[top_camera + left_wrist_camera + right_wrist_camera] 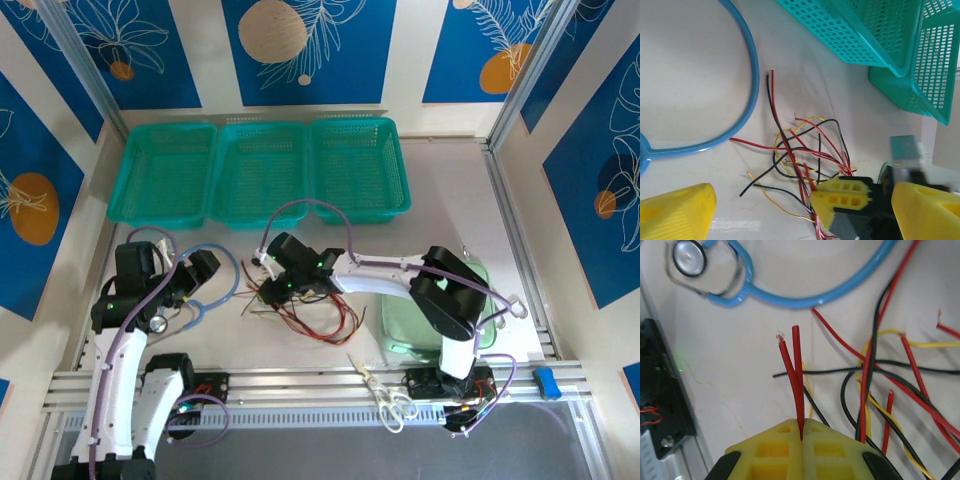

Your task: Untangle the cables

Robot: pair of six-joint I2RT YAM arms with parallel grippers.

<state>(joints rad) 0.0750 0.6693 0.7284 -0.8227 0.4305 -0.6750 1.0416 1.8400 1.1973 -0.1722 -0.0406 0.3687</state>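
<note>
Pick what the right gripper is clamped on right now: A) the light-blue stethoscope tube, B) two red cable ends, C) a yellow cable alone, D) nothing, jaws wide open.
B: in the right wrist view the right gripper is shut, its yellow fingers pressed together with the red cable ends sticking out from between them.

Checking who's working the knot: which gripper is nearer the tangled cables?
Right. The right gripper is shut on red strands of the cables; the left gripper hangs open apart from them, beside the stethoscope tube.
</note>
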